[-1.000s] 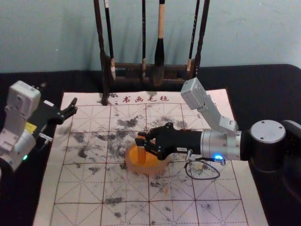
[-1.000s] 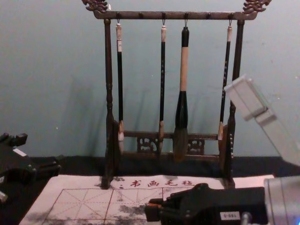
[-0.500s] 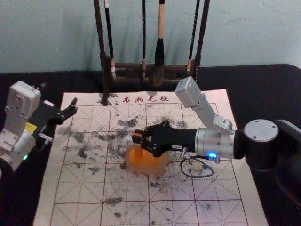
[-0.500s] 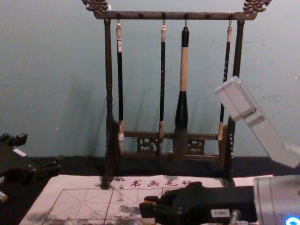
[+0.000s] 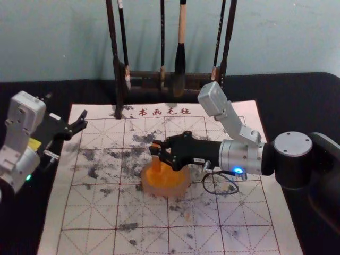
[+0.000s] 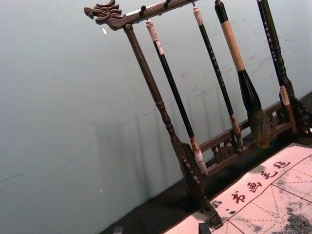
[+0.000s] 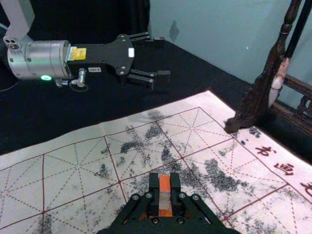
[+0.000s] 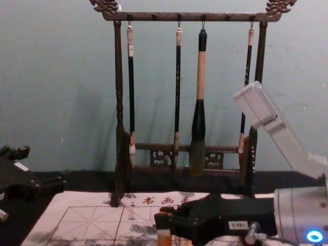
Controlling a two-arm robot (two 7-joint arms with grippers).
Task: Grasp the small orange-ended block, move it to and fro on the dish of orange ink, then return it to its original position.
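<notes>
White grid-lined mat with red lines and black ink smudges (image 5: 239,212) lies flat under the dish and reaches out around it on all sides. Round translucent dish of orange ink (image 5: 182,190) sits on it, landmark for the rest. Small upright block with orange ends and a pale middle band (image 5: 156,166) is over the dish's left part, lower end down toward the ink; can't tell if it touches. Right gripper, black with two fingers (image 5: 157,152), comes in from the right of the dish, tips above its left part, closed on the block's upper portion; the right wrist view has the block (image 7: 165,195) pinched between both fingers. Black cable (image 5: 221,192) loops from the silver right wrist (image 5: 241,158), right of the dish, blue light on. Left gripper, also black (image 5: 66,107), is parked well left of the dish and farther back, fingers spread, nothing between them. Row of dark red characters (image 5: 164,112) runs along the mat's far edge, beyond the dish. Black table cover (image 5: 313,101) extends past the mat, beyond the dish and to both sides. Dark carved wooden rack (image 8: 190,17) stands behind the dish, with one thick brush with wood-and-black handle (image 8: 201,77) and three slim dark-handled brushes (image 8: 178,92) hanging from it. Plain pale blue-green wall (image 8: 56,92) is farthest back, behind rack and dish.
</notes>
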